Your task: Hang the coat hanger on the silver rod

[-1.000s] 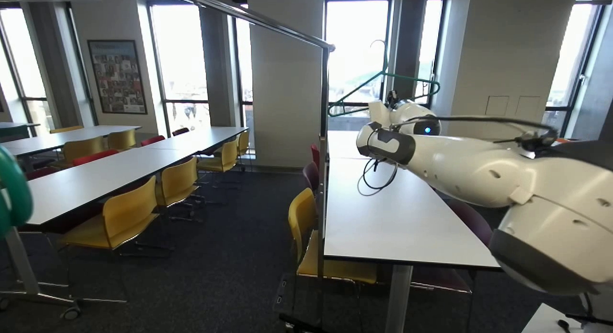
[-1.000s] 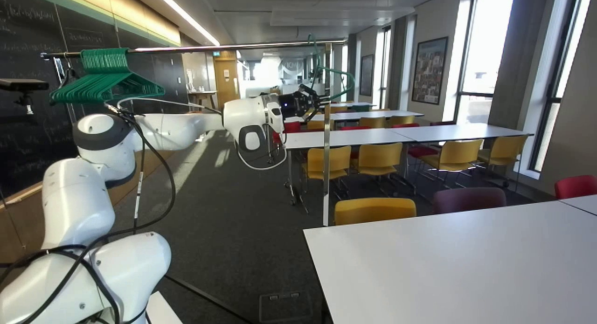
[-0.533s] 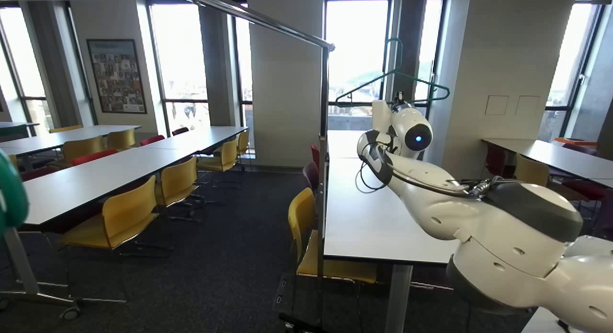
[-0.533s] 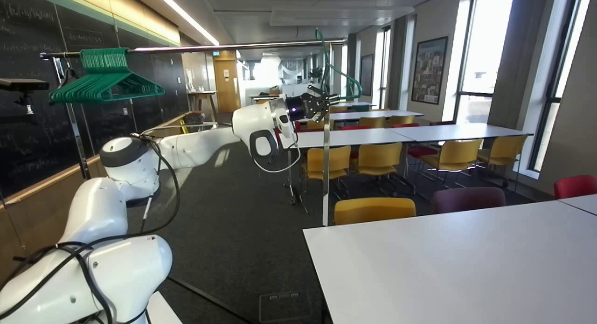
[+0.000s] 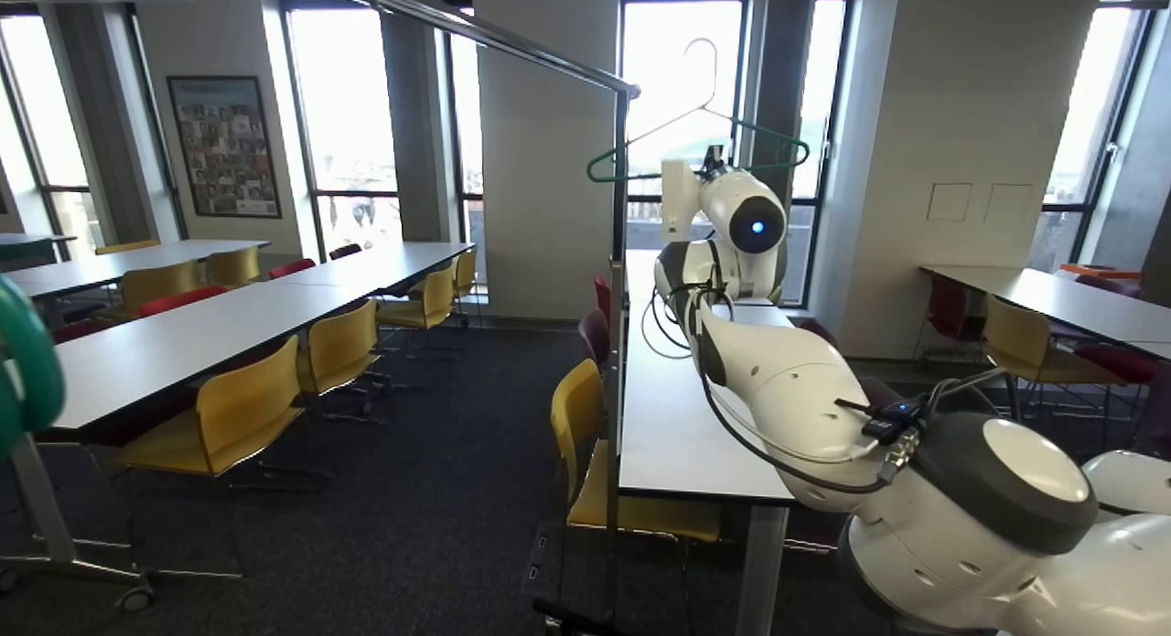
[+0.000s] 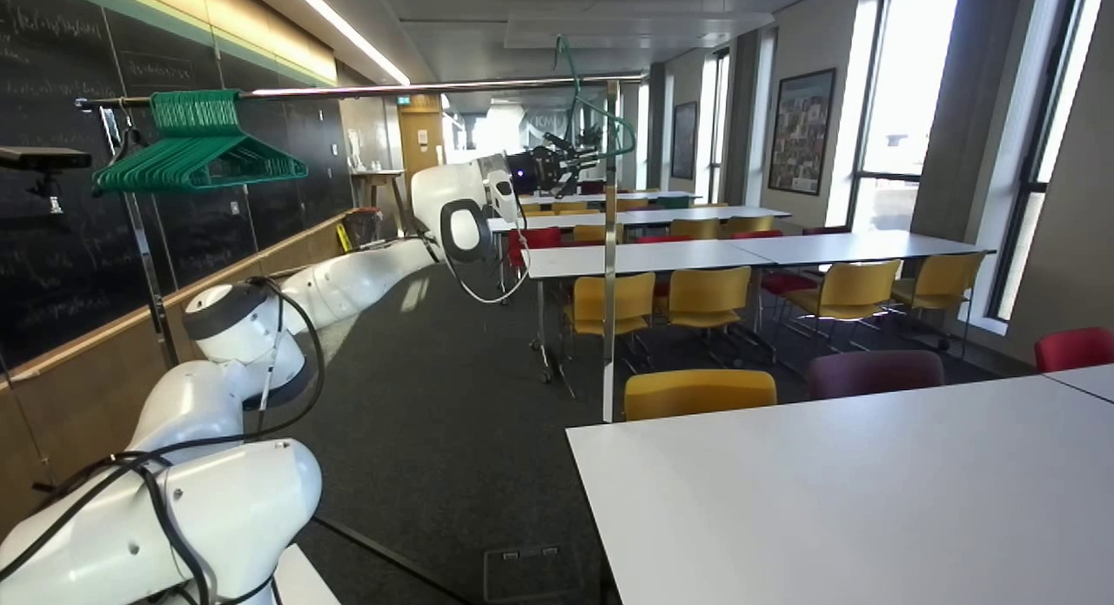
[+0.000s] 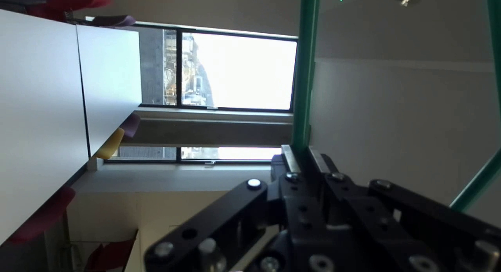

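1. In the wrist view, the gripper (image 7: 304, 158) is closed on the coat hanger (image 7: 306, 68), with one green bar pinched between its two fingers. The bar runs from the fingertips to the top edge, and more of the hanger shows along the right edge. To the left of the bar are a window (image 7: 238, 70) and a white table (image 7: 39, 99), both lying sideways in this view.

2. In an exterior view, the silver rod (image 5: 494, 39) slopes down to the top of an upright post (image 5: 620, 206). The coat hanger is held up near that end, hook uppermost and higher in the view than the rod's end; one lower corner crosses the line of the post. The white arm (image 5: 791, 384) reaches in from the lower right, its wrist hiding most of the gripper. Yellow chairs (image 5: 247, 407) stand at the left.

3. In an exterior view, green hangers (image 6: 196, 148) hang bunched toward the rod's left end, in front of a chalkboard (image 6: 61, 257). The coat hanger is near the opposite end, its neck crossing the rod's line and its hook above it; whether they touch, I cannot tell.
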Tool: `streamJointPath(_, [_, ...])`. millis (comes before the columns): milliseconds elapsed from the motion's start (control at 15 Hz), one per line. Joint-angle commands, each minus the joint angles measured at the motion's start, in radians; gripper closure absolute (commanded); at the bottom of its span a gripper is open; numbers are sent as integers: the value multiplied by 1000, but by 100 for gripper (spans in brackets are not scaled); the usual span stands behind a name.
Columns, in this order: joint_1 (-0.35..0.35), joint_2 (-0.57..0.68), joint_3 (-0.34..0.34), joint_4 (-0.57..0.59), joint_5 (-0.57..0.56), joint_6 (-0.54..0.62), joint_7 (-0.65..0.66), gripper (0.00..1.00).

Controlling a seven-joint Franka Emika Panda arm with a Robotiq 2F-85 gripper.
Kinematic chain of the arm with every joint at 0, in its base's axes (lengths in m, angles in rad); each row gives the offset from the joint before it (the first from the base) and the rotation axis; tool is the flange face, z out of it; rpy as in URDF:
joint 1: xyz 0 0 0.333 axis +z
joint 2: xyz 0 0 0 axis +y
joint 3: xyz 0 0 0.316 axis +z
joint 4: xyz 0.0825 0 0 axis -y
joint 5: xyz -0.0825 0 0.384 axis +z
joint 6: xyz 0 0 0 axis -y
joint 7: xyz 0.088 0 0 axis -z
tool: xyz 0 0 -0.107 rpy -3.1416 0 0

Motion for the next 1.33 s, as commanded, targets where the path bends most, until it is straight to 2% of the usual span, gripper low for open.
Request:
streamJointPath(0, [-75, 2, -78, 185, -186, -145, 197, 98])
streamJointPath(267, [-99, -55, -91, 342, -348, -244, 350, 98])
streamJointPath(400, [-99, -97, -72, 396, -411, -290, 391, 98])
streamJointPath(800, [-80, -246, 27, 504, -584, -441, 372, 98])
streamJointPath(1267, [-71, -375, 127, 551, -847, -432, 336, 98])
